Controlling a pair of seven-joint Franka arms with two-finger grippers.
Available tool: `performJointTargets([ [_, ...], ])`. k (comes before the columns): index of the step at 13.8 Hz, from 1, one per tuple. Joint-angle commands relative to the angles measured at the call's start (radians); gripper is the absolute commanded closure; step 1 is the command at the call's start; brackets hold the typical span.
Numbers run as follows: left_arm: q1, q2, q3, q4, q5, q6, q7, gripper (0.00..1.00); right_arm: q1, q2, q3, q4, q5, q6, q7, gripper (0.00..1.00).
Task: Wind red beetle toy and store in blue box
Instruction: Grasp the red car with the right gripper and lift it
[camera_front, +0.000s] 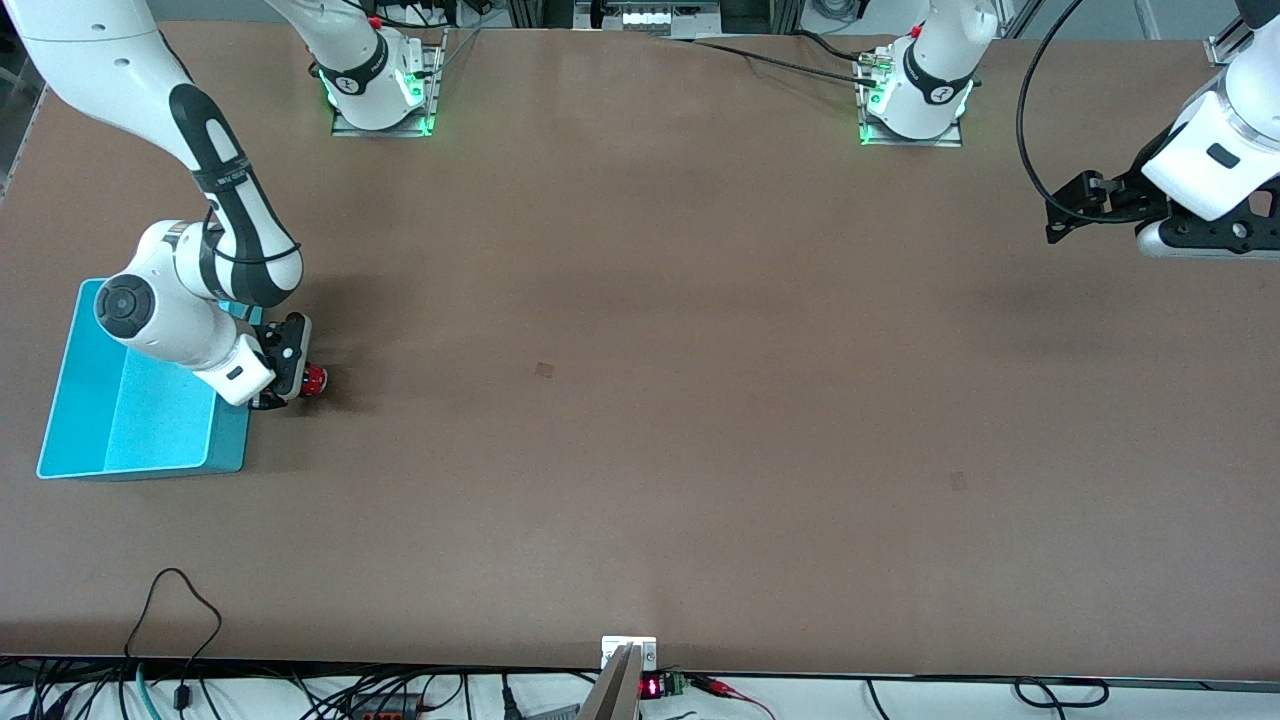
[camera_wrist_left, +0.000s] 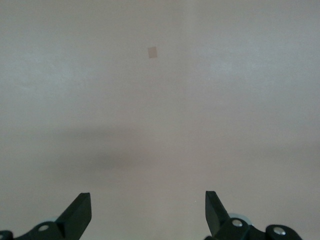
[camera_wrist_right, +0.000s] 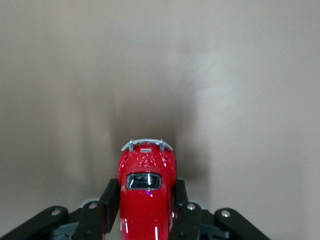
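Red and glossy, the red beetle toy (camera_front: 314, 379) sits clamped between the two fingers of the right gripper (camera_front: 293, 385), low over the brown table (camera_front: 640, 400) just beside the blue box (camera_front: 140, 440), on the side of the box that faces the table's middle. In the right wrist view the black fingers (camera_wrist_right: 111, 202) press against both flanks of the toy (camera_wrist_right: 146, 192), whose silvery bumper points away from the wrist over bare tabletop.

Cyan walls of the box stand at the right arm's end of the table; the right arm's white forearm hangs over the box's upper corner and hides part of its rim.

At the other end, the left gripper (camera_front: 1075, 210) waits up in the air over the table near the left arm's base — its fingers (camera_wrist_left: 77, 215) stand wide apart, with nothing between them. A small darker square patch (camera_front: 543, 370) marks the tabletop near the middle, well apart from toy and box. Cables (camera_front: 180, 620) trail along the table edge nearest the front camera.
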Motion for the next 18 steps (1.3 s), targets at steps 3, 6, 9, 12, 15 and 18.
performJointTargets([
  [3,0.0,-0.002,0.0,0.019,-0.01,-0.021,-0.008,0.0,0.083,-0.128,-0.003,0.035,0.068,-0.01,0.279,0.92],
  [6,0.0,-0.002,0.0,0.019,-0.01,-0.021,-0.008,0.0,0.083,-0.203,-0.004,0.055,0.069,-0.062,0.661,0.92],
  [9,0.0,-0.002,0.0,0.019,-0.01,-0.021,-0.008,0.0,0.042,-0.223,-0.025,0.063,0.066,-0.118,0.928,0.92],
  [12,0.0,-0.002,0.0,0.019,-0.01,-0.021,-0.008,0.0,0.016,-0.208,-0.094,0.063,0.059,-0.119,1.114,1.0],
  [15,0.0,-0.002,0.0,0.019,-0.01,-0.021,-0.008,0.0,0.011,-0.177,-0.165,0.087,0.056,-0.168,1.239,1.0],
  [18,0.0,-0.002,0.0,0.019,-0.01,-0.022,-0.008,0.0,0.002,-0.125,-0.21,0.135,0.051,-0.23,1.313,1.0],
])
